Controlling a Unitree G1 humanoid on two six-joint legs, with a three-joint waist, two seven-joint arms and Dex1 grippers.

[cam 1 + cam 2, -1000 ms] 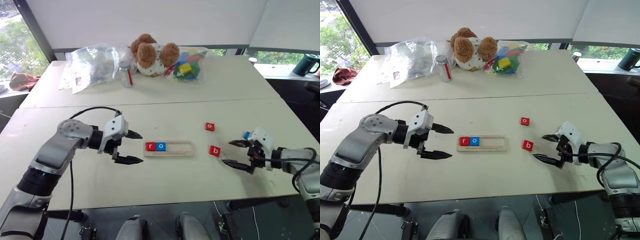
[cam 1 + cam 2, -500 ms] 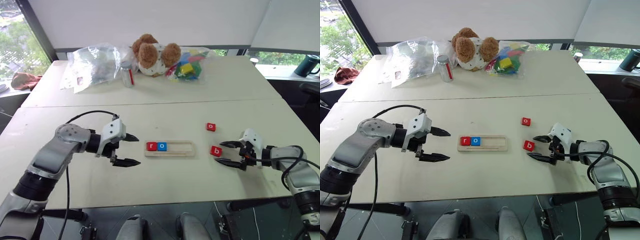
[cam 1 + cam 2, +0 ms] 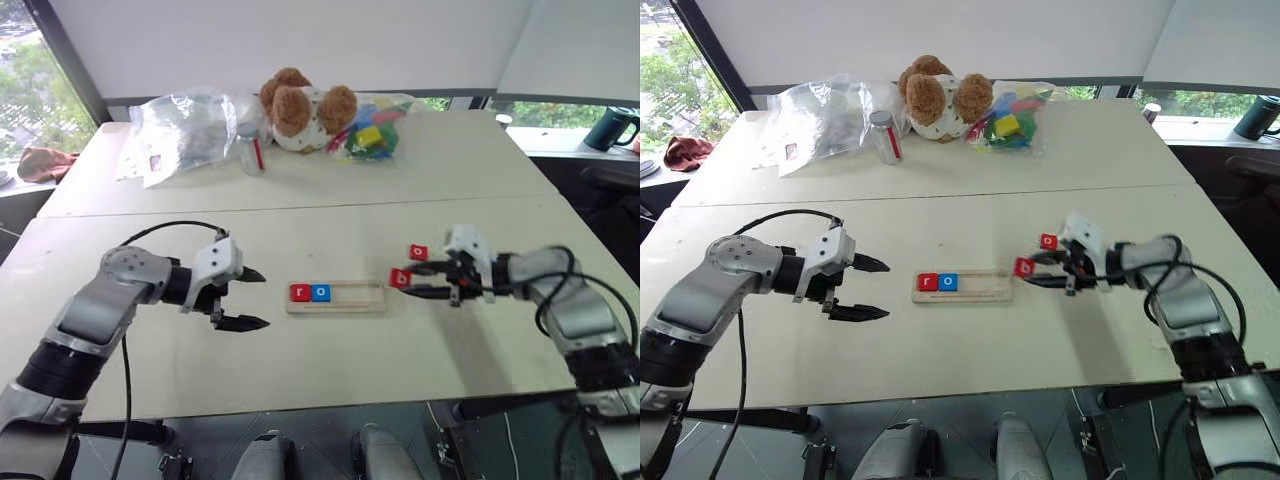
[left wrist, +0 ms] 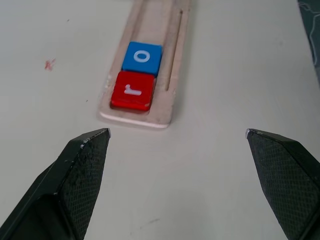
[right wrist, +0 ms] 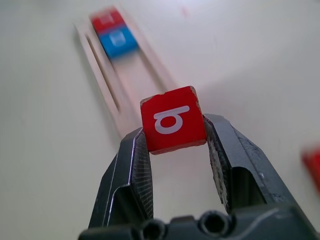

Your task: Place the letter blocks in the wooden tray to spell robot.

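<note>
Holding the red "b" block [image 5: 172, 120], the right claw [image 3: 420, 281] is clamped on the tile's two sides, the letter face showing; block and claw are lifted off the desk [image 3: 330, 380], just past the wooden tray's right end.

- Wooden tray [image 3: 352, 296]: long pale strip lying parallel to the desk's near edge, about midway between the desk's left and right edges. Its left end carries the red "r" block [image 3: 299, 293] and, touching it on the right, the blue "o" block [image 3: 320, 293]. The remaining groove is bare.
- Red "o" block [image 3: 418, 252]: flat on the desk, beyond the right claw toward the far edge, apart from the tray.
- Left claw [image 3: 250, 298]: fingers spread wide, gripping nothing, pointing toward the tray's left end from the left and a little short of it; in the left wrist view the "r" and "o" tiles sit between and ahead of its fingertips [image 4: 90, 145].
- Far desk, along the far edge: a clear plastic bag [image 3: 185, 125], a small can with a red label [image 3: 251, 150], a brown teddy bear [image 3: 300, 108], and a bag of multicoloured toy blocks [image 3: 372, 132].
- Dark mug [image 3: 613, 128] on the sill beyond the far right corner.
</note>
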